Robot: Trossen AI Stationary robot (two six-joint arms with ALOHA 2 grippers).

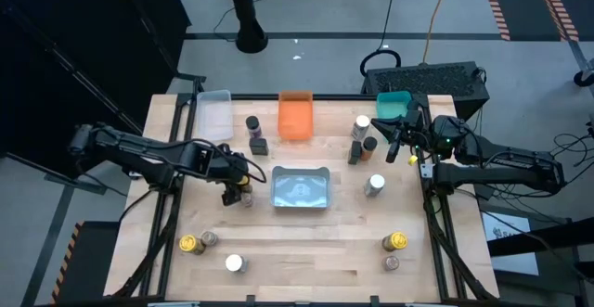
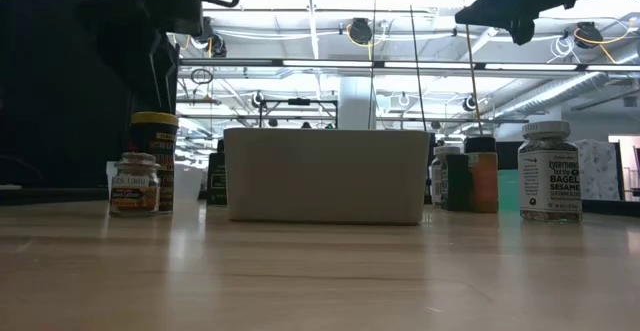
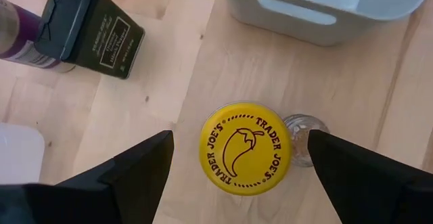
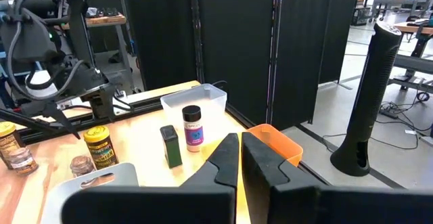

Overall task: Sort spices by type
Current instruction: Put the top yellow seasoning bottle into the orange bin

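Straddling the yellow-lidded jar [image 3: 245, 147], the left pincer [image 3: 240, 158] gapes; the right pincer [image 4: 240, 158] is closed.

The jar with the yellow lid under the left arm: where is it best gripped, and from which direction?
Grip the yellow-lid jar at its lid, coming straight down. It stands upright, and the left tool hangs open above it. A small jar touches one side, so that finger has little room.

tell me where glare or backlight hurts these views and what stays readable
Low view: bright ceiling lights backlight the scene, so the left end effector and the arm overhead are near silhouettes; the sesame jar label still reads. Left wrist view: even light, the yellow lid print is crisp. High view: the grey bin shows a pale sheen.
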